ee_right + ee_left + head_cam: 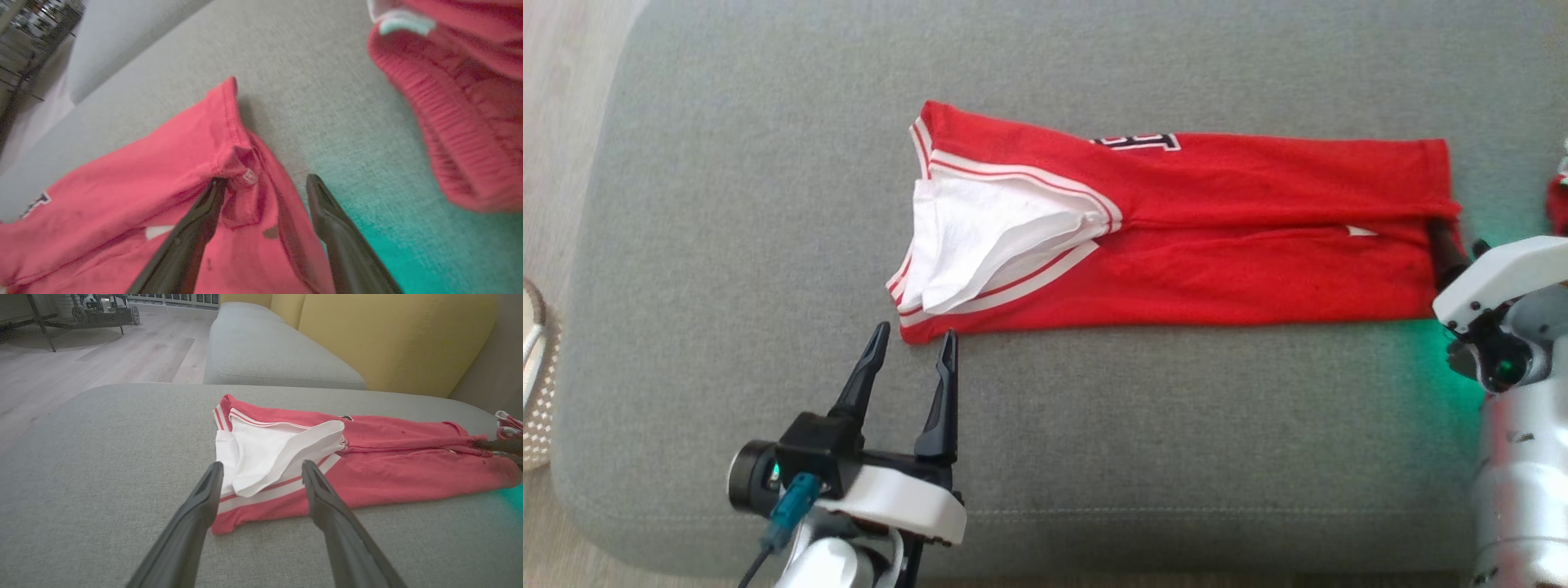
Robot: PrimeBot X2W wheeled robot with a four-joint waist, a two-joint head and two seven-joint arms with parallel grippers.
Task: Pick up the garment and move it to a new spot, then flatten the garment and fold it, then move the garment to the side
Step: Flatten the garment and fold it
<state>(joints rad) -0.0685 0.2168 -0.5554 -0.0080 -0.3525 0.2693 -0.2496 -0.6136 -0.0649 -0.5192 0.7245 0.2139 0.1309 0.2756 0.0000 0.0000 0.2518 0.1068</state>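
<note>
Red jersey (1217,245) lies folded lengthwise on grey sofa cushion (768,204), long axis left to right. Left end effector (916,331) open, just beside jersey's collar-end near corner. Right end effector (264,179) open, straddling hem end; each arm near its own end.

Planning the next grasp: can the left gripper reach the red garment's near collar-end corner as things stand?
Probably yes. The left gripper is open, its tips flanking that corner of the red garment on the grey cushion, with nothing blocking the way. Whether they touch cloth is unclear.
</note>
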